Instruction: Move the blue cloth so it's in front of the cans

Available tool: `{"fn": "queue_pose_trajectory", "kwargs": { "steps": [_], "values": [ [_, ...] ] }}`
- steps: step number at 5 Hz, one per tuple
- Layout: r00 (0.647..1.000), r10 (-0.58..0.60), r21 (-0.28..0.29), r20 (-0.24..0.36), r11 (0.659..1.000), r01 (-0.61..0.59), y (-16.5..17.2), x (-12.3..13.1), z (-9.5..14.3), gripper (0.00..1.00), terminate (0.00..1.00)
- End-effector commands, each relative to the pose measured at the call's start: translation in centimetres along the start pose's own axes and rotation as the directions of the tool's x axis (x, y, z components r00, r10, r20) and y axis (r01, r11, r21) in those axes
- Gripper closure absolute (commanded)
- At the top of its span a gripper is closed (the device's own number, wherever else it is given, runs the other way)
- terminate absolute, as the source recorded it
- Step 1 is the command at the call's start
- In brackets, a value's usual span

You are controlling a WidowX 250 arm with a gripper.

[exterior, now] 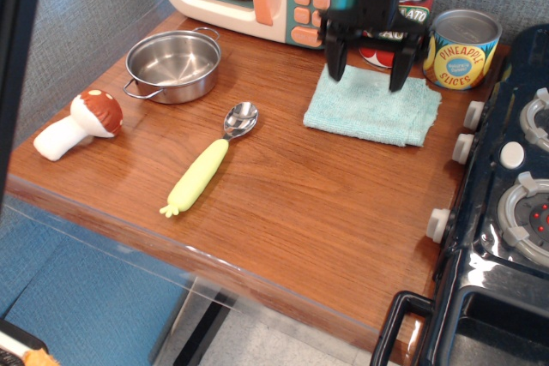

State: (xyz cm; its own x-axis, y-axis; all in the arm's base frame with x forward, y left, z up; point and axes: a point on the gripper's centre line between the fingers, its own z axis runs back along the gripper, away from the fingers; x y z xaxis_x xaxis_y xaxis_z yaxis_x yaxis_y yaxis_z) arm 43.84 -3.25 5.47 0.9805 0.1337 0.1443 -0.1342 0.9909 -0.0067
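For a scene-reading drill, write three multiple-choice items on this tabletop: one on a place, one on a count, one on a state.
1. Where does the blue cloth lie?
A. In front of the cans
B. Inside the steel pot
C. Under the spoon

2. How many cans show?
A. One
B. Two
C. Four

3. How is the gripper?
A. Shut on the cloth
B. Shut on the spoon
C. Open above the cloth

Answers: 1 A, the cloth lies flat just before both tins. 2 B, tomato and pineapple tins. 3 C, the fingers are spread and hold nothing.
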Motion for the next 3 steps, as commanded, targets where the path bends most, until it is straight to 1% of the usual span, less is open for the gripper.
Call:
{"fn": "queue_pose_trajectory", "kwargs": {
  "steps": [1,2,3],
  "values": [
    [0.996,-0.016,-0.037,0.09,0.999,0.02,2.67,0.24,6.51,0.0,0.0],
    [0.996,-0.016,-0.037,0.09,0.999,0.02,2.67,0.24,6.51,0.0,0.0],
    [0.996,-0.016,-0.037,0.09,0.999,0.02,2.67,0.24,6.51,0.0,1.0]
  ]
}}
